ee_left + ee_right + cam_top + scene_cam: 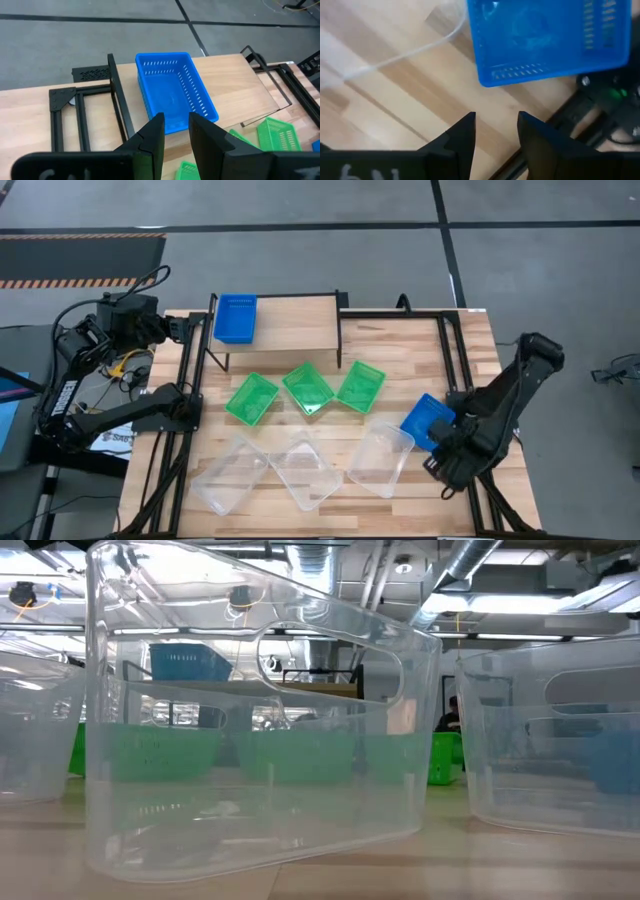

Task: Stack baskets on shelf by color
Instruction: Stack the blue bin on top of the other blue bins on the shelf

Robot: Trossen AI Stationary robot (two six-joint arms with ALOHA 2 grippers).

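One blue basket (235,318) (172,90) stands on the left end of the shelf (295,320). A second blue basket (428,420) (545,40) lies on the table near its right edge. Three green baskets (308,388) sit in a row in front of the shelf, and three clear baskets (308,468) (260,730) in a row nearer the table's near edge. My left gripper (175,131) is open and hovers left of the shelf, facing the blue basket there. My right gripper (496,129) (443,448) is open, just short of the second blue basket's end wall.
Black metal frame rails (455,350) run along the table's right and left sides beside the shelf. The rightmost clear basket (381,458) lies close to the left of my right gripper. Cables and gear (110,370) sit off the table's left edge.
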